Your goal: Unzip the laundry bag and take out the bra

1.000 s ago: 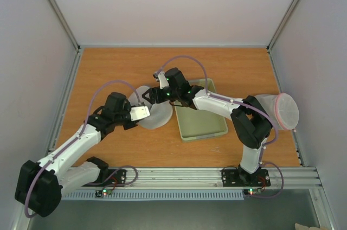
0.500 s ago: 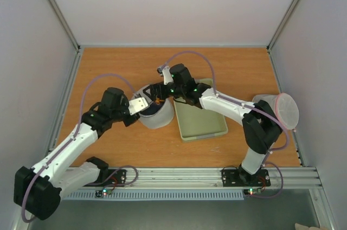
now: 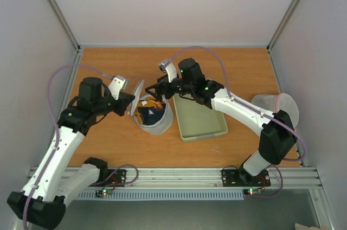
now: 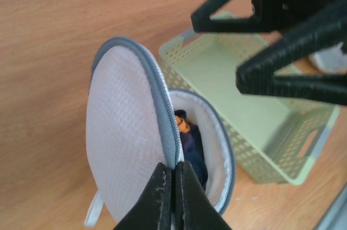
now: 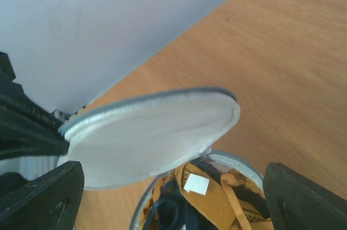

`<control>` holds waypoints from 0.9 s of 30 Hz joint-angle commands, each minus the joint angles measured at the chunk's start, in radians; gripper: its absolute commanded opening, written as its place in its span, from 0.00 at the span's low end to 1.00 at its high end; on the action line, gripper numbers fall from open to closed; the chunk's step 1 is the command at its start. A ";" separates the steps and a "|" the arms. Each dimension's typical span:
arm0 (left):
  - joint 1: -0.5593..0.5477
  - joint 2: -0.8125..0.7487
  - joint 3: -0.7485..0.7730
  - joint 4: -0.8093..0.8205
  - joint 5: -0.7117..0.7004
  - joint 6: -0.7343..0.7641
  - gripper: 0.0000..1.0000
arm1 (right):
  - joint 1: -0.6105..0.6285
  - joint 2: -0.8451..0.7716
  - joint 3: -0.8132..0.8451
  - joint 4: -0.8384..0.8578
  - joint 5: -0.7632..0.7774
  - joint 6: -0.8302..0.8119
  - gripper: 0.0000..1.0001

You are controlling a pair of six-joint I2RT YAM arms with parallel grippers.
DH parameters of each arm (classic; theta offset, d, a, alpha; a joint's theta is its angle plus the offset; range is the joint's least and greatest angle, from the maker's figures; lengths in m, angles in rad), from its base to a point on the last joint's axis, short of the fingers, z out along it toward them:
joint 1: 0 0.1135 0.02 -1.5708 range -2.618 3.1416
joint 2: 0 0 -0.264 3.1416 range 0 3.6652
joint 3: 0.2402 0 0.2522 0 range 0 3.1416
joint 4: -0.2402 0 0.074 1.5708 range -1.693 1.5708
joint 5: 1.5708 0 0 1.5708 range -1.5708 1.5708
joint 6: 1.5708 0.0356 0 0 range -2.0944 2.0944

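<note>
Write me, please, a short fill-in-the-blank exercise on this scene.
1. The left gripper is ___ on the bag.
2. The bra lies inside the ___.
3. The right gripper, above the bra, is ___, not shut.
4. The tray is pale ___.

Missing words: shut; bag; open; green.

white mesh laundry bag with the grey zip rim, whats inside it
A mustard-orange fabric bra with dark navy parts and a white tag. The floor of the laundry bag beneath it is covered.
</note>
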 commanded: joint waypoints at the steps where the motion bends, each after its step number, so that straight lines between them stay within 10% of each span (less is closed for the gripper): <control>1: 0.077 -0.039 -0.015 0.040 0.167 -0.327 0.01 | -0.002 -0.013 0.014 -0.020 -0.081 -0.057 0.88; 12: 0.336 -0.144 -0.355 0.370 0.291 -0.709 0.01 | 0.143 0.108 0.092 -0.284 0.132 -0.151 0.74; 27: 0.355 -0.296 -0.487 0.443 0.273 -0.694 0.01 | 0.230 0.317 0.342 -0.571 0.391 -0.126 0.72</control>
